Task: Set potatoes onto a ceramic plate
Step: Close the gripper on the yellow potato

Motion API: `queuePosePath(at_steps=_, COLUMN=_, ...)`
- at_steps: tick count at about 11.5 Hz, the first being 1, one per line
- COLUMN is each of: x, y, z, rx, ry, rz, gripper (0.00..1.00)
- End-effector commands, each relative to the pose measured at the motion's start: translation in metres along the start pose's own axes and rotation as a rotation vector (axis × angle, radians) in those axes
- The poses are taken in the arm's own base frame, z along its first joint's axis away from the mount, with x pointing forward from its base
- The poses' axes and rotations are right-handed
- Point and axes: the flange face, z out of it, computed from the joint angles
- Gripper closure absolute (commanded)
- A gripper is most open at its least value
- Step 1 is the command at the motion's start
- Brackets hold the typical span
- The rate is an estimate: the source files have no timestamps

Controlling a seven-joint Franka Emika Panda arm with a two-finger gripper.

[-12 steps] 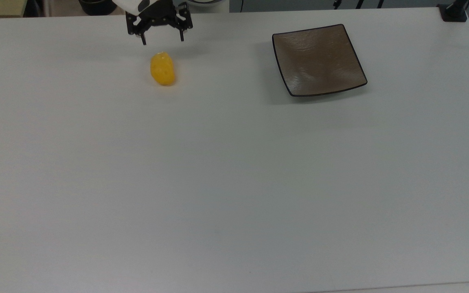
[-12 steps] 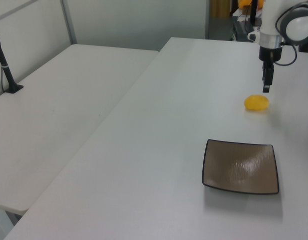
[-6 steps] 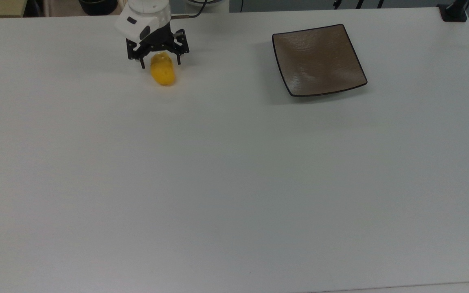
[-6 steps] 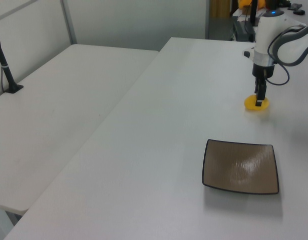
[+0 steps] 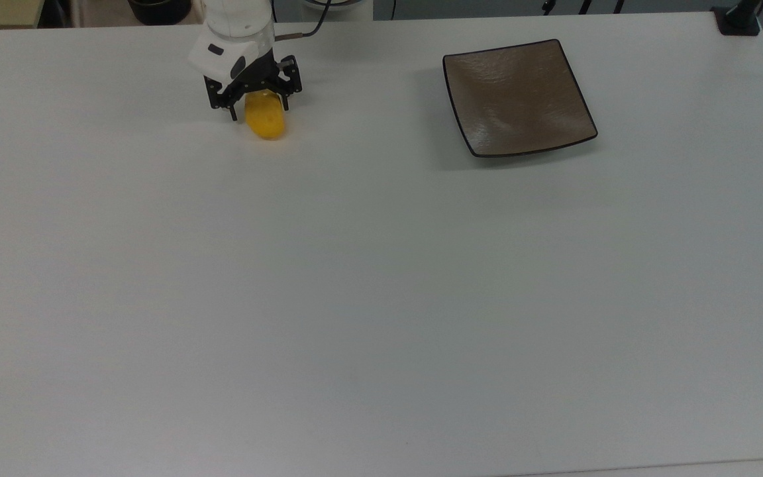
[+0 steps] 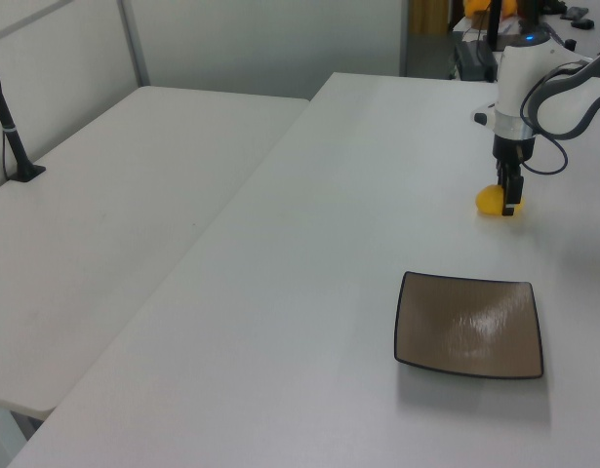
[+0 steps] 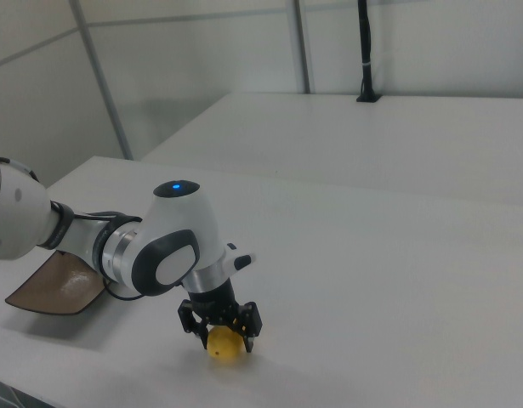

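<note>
Your gripper (image 5: 259, 111) is down low over the potato (image 5: 266, 121), which lies on the white worktop (image 5: 355, 298) near the top view's upper left. The fingers (image 5: 233, 113) are apart, one on each side of the yellow lump, and they do not look like they are squeezing it yet. In the right view the gripper (image 7: 220, 337) sits right on top of the potato (image 7: 224, 348), with a finger (image 7: 248, 341) at each side.

The step now, as it looks, is the grab. Here is how to do it well:

- Go low enough that the fingers reach past the potato's widest part. It is round and smooth, so a high pinch may make it pop out.
- Close slowly and evenly, so one finger does not push it away first.
- Hold it across its short way, not its long way.
- Lift straight up before you go sideways.

The ceramic plate (image 5: 517, 97) sits well apart from the potato, toward the top view's right. In the left view the plate (image 6: 468, 325) is nearer the camera than the potato (image 6: 489, 201). Carry it over the middle of the plate, go down low, then let go, so it does not roll off.
</note>
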Motion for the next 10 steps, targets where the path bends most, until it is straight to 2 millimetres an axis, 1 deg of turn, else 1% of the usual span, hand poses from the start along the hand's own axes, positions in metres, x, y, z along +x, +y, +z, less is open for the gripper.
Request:
queuePosePath(at_steps=1, x=-0.002, y=0.000, z=0.009, rx=-0.010, ry=0.000, rz=-0.032, gripper=0.83)
queuePosePath(at_steps=2, x=-0.003, y=0.001, z=0.006, rx=-0.011, ry=0.001, rz=-0.024, gripper=0.96)
queuePosePath(at_steps=4, x=-0.002, y=0.001, z=0.002, rx=-0.010, ry=0.000, rz=-0.015, gripper=0.97)
queuePosePath(at_steps=6, x=0.000, y=0.003, z=-0.011, rx=-0.014, ry=0.011, rz=-0.010, gripper=0.97)
queuePosePath(at_steps=7, x=0.005, y=0.005, z=-0.027, rx=-0.014, ry=0.006, rz=-0.008, gripper=0.96)
queuePosePath(at_steps=10, x=0.040, y=0.017, z=-0.110, rx=-0.026, ry=0.009, rz=0.014, gripper=0.96)
